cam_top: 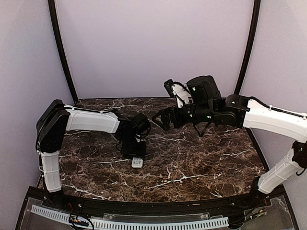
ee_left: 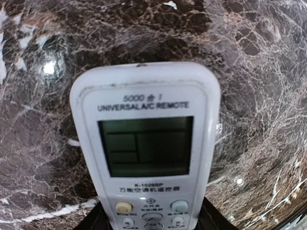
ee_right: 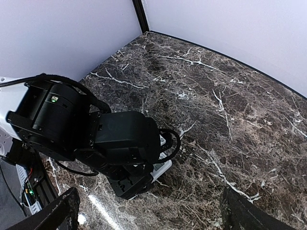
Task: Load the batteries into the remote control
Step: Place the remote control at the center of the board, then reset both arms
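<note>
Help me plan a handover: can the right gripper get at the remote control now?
Probably not cleanly. The left gripper is opening around the remote control from above and covers most of it; only one white end shows. The right gripper hangs open in the air nearby.

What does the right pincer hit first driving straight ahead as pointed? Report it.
Probably the left arm's black pincer, opening around the slim white remote control; depth is unclear, so it might instead reach the dark marble table.
</note>
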{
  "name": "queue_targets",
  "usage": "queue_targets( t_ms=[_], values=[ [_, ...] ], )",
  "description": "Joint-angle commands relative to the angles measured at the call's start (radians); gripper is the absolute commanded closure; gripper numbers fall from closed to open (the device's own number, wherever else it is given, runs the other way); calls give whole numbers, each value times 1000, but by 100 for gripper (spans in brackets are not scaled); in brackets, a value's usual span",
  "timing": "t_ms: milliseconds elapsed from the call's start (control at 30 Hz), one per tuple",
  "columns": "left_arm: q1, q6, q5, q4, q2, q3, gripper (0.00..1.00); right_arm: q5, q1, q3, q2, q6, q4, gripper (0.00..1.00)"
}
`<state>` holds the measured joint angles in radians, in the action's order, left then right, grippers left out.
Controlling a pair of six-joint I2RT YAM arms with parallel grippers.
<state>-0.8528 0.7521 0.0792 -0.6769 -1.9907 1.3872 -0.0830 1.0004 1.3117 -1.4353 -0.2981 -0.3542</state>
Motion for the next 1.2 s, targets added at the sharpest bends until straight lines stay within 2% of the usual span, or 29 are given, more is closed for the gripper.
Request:
queue_targets(
  t_ms=[0, 67, 133, 367, 533, 667, 767, 867, 900, 1033, 1167],
  values=[
    [2, 54, 5, -66, -16, 1, 35, -14, -3, -2, 8, -12, 9, 1],
    [1, 59, 15, -60, -17, -1, 28, -14, -3, -1, 7, -12, 9, 1],
    [1, 61, 31, -52, -15, 0, 13, -12, -3, -1, 6, -12, 10, 1],
    [1, 53, 74, 1, 40, -9, 8, -18, -9, -1, 7, -25, -5, 1],
    [6, 2, -4, 30, 167, -14, 7, -33, -108, -19, 34, -85, -66, 1],
    [74, -79, -112, 62, 295, -38, 5, 26, -280, -153, 118, -106, -29, 1],
    [220, -111, -93, 143, 413, -108, 5, 78, -434, -298, 214, -107, 58, 1],
    [345, -133, -157, 223, 515, -193, 4, 156, -635, -459, 341, -109, 175, 1],
    [395, -145, -217, 262, 566, -239, 4, 184, -699, -514, 378, -112, 203, 1],
    [476, -203, -460, 446, 708, -419, 1, 303, -930, -698, 504, -113, 327, 1],
    [522, -280, -714, 628, 848, -593, 1, 294, -1057, -876, 621, -112, 479, 1]
  ],
)
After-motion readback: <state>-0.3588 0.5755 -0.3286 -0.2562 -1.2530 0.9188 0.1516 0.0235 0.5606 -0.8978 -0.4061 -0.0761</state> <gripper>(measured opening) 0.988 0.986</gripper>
